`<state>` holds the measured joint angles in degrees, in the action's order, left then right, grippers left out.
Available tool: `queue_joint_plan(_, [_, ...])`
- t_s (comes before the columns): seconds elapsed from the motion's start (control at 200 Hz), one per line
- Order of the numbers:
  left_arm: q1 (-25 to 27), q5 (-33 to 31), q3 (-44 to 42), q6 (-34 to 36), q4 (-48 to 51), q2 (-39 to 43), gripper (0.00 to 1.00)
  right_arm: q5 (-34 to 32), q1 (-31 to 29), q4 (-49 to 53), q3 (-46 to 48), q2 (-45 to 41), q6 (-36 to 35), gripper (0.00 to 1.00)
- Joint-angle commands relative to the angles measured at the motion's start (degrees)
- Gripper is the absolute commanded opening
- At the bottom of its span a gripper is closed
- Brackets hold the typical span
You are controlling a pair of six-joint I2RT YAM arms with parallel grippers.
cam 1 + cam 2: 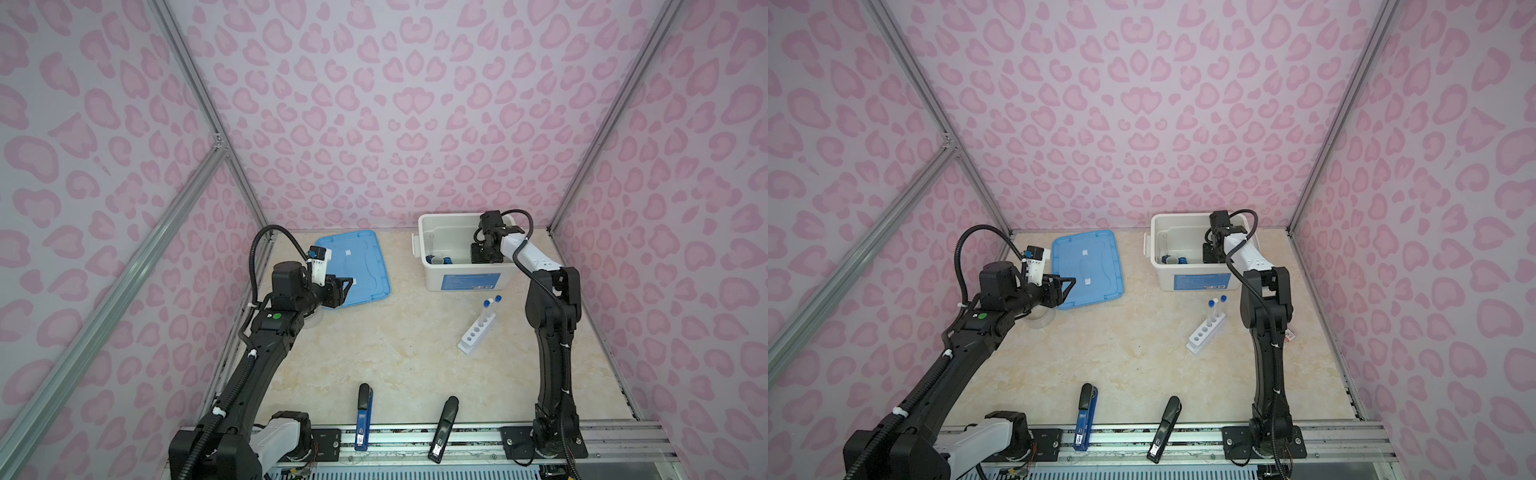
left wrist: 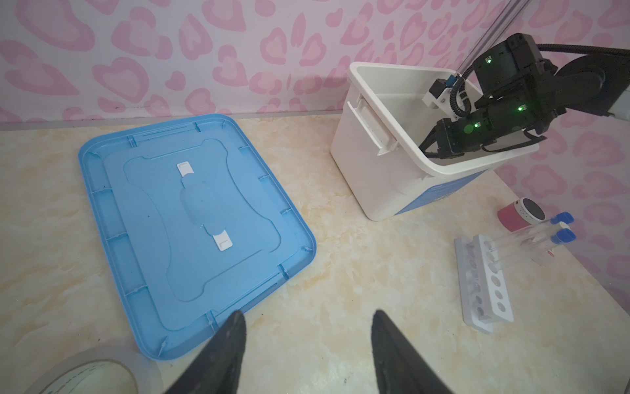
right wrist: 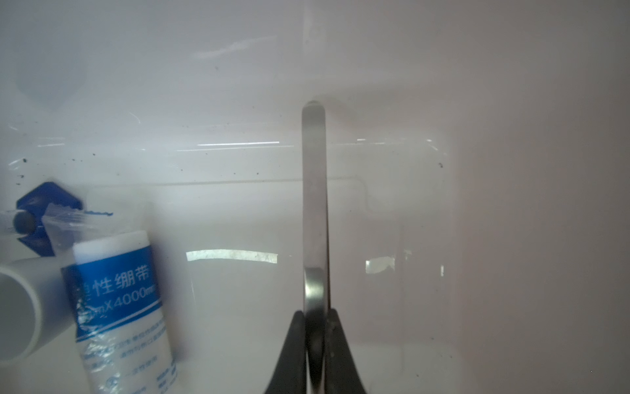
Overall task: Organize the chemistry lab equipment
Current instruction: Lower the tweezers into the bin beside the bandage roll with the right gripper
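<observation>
- While the right gripper reaches down inside the white bin, its jaws are pressed together on the metal tweezers. They stick out straight ahead of the fingertips. Whether their far end touches the bin's wall, I cannot tell.
- In the right wrist view, three things lie together at one end of the bin's floor. One is a white-and-blue bandage roll on its side. A small white cup lies just beside it, mouth toward the camera. Behind both lies a clear cylinder with a blue base.
- In both top views the bin stands open at the far right of the table.
- Its blue lid lies flat, well to the left of the bin.
- The left gripper hovers over the lid's near edge with its jaws spread and nothing between them.
- A white rack stands in front of the bin. Three capped tubes fill the holes at its far end, and the other holes are bare.
- A tape roll lies by the left arm.
- Two staplers lie at the near edge.
</observation>
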<state>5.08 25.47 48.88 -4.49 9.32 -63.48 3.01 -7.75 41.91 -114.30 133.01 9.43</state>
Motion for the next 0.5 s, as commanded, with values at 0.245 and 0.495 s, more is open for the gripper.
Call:
queue_joint_plan(0.245, [0.02, -0.31, -0.04, 0.25, -0.88, 0.55, 0.61, -0.54, -0.06, 0.23, -0.66, 2.32, -0.22, 0.1])
queue_joint_plan(0.495, [0.02, -0.31, 0.25, 0.27, -0.73, 0.43, 0.61, -0.12, 0.1, 0.27, -0.82, 3.24, -0.3, 0.14])
